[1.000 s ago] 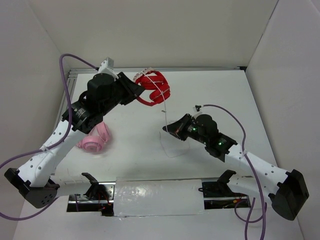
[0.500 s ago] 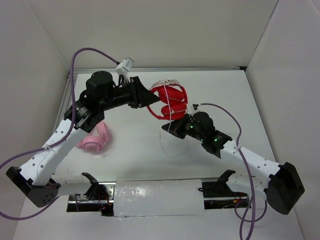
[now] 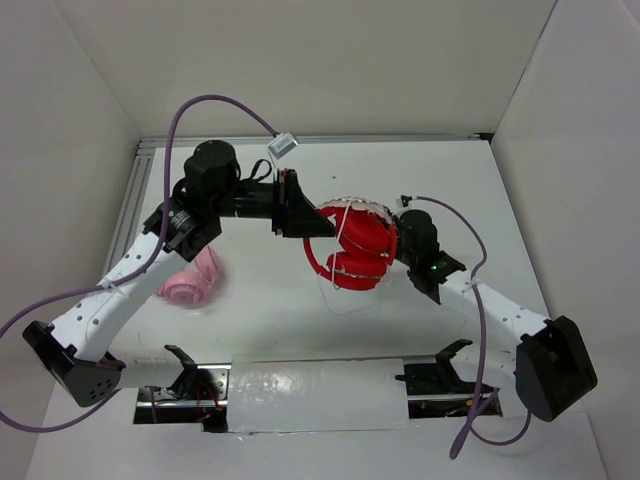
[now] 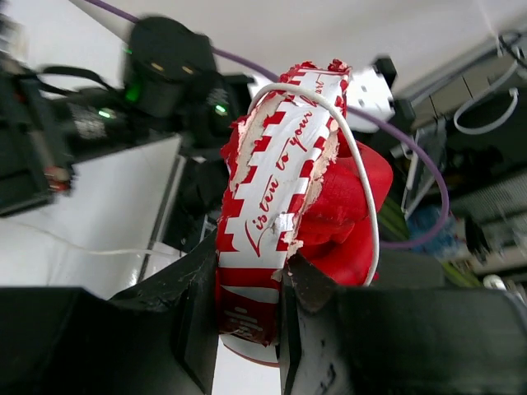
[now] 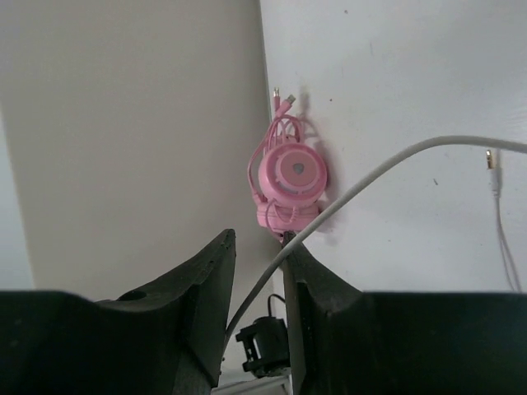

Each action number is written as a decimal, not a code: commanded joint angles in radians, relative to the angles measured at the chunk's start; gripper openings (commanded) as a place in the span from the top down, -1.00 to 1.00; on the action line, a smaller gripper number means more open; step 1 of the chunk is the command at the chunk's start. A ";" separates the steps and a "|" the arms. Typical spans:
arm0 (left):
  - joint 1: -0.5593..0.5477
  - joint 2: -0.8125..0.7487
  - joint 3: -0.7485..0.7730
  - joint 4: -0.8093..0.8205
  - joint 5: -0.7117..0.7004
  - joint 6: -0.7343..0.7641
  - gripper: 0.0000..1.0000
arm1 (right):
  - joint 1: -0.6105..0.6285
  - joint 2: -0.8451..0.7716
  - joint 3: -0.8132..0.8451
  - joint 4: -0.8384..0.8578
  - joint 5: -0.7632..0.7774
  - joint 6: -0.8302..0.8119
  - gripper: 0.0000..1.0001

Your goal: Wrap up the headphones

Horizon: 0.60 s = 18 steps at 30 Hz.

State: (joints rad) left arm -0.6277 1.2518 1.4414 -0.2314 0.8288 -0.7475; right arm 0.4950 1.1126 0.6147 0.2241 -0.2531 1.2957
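My left fingers are clamped tight on the headband of the headphones, holding them up over the middle of the table. Right fingers sit below the cups, slightly apart, with the white cable running loose through the gap. Pink pair lies near the left edge.

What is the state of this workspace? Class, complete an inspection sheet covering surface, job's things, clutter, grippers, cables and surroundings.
Surface: white table.
Job's things: red headphones, held up by the headband.
Clutter: pink headphones lying at the table's left, cord bundled.
Grippers: left gripper shut on the headband; right gripper slightly open, thin white cable passing between its jaws.
Cables: thin white cable looped over the red headphones, plug end on the table; purple arm cables.
Surroundings: white walls on three sides.
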 commanded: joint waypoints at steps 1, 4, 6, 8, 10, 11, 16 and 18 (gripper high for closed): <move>-0.020 0.017 0.022 0.098 0.161 0.008 1.00 | -0.029 0.071 0.013 0.176 -0.081 0.063 0.26; -0.036 0.023 0.019 0.067 0.194 0.020 1.00 | -0.058 0.154 0.029 0.291 -0.126 0.140 0.28; -0.056 0.006 -0.006 0.060 0.188 0.028 1.00 | -0.073 0.209 0.042 0.389 -0.144 0.195 0.30; -0.063 -0.014 -0.027 0.029 0.153 0.034 1.00 | -0.079 0.245 0.052 0.469 -0.141 0.215 0.31; -0.070 -0.037 -0.065 0.017 0.136 0.036 1.00 | -0.087 0.254 0.062 0.512 -0.112 0.226 0.32; -0.081 -0.063 -0.081 0.024 0.132 0.030 1.00 | -0.090 0.262 0.066 0.526 -0.101 0.234 0.33; -0.118 -0.127 -0.153 0.018 0.075 0.016 1.00 | -0.119 0.308 0.080 0.708 -0.081 0.339 0.36; -0.127 -0.144 -0.165 0.003 0.053 0.016 1.00 | -0.119 0.340 0.098 0.765 -0.078 0.375 0.44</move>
State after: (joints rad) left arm -0.7387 1.1622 1.2701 -0.2829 0.8909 -0.7109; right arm 0.3828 1.4193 0.6556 0.7795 -0.3504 1.5867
